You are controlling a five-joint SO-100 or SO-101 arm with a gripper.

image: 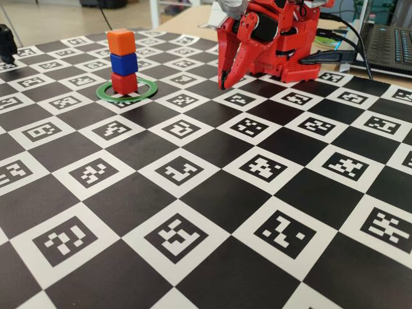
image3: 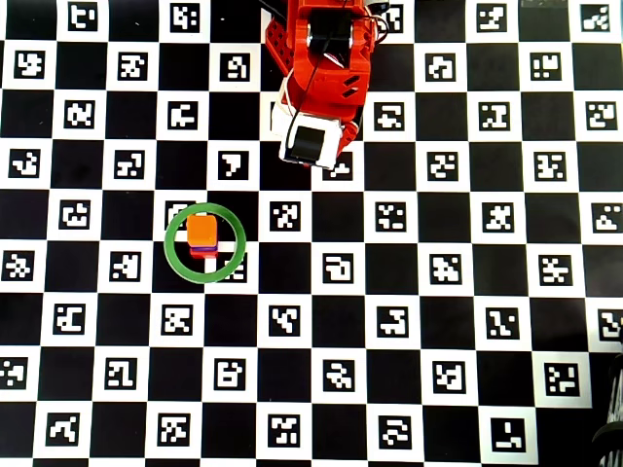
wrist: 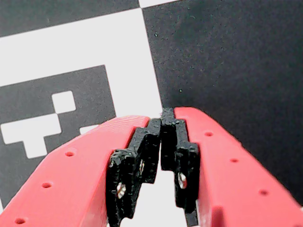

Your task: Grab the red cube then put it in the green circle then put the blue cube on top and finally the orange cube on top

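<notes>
- Fixed view: three cubes in one stack: the red cube (image: 124, 83) at the bottom, the blue cube (image: 123, 64) on it, the orange cube (image: 121, 42) on top, sitting slightly askew.
- The stack stands inside the green circle (image: 149, 89), one flat ring lying on the surface (image: 212, 193).
- One red arm, folded down at the far side, well apart from the stack; gripper (image: 224, 84) tip points down close to the surface, fingers together, nothing in it.
- The surface is a black-and-white checkerboard with a coded marker in each white square. Behind it: a laptop (image: 386, 45) at the right, cables, a small black object (image: 6, 44) at the left edge.
- Wrist view: one gripper (wrist: 166, 116), red fingers with black pads (wrist: 142, 163) pressed shut, empty; below it a black square and part of a marker.
- Overhead view: only the orange cube (image3: 202, 231) top shows fully, a sliver of blue beneath; one green circle (image3: 173, 255) around it, left of centre. The arm sits at the top centre, well apart from the ring.
</notes>
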